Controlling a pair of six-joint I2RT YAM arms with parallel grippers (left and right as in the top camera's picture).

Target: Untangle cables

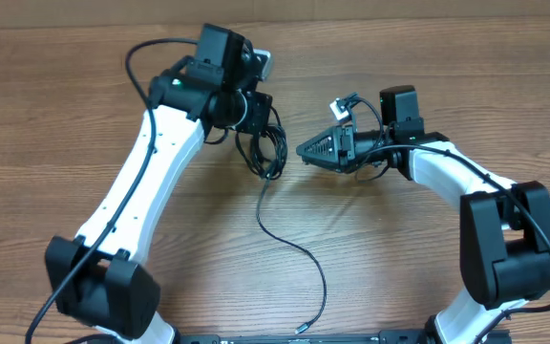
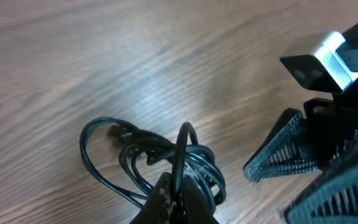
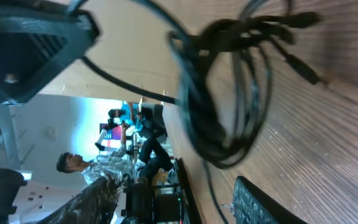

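Note:
The cables (image 1: 269,145) are thin black cords bunched in a small tangle of loops at the table's upper middle. One strand (image 1: 292,246) trails from the tangle toward the front edge and ends in a small plug tip (image 1: 301,329). My left gripper (image 1: 260,118) is over the tangle. In the left wrist view it (image 2: 179,198) is shut on one raised loop of the cables (image 2: 157,152). My right gripper (image 1: 306,151) points left, just right of the tangle, and is open. In the right wrist view the cables (image 3: 229,87) hang ahead of its fingers (image 3: 269,204), which hold nothing.
The wooden table (image 1: 399,277) carries both arms. The left arm (image 1: 146,182) crosses the left half and the right arm (image 1: 466,186) curves in from the right. Thicker black arm wires (image 1: 141,57) loop near the left wrist. The right gripper's finger (image 2: 281,152) shows in the left wrist view.

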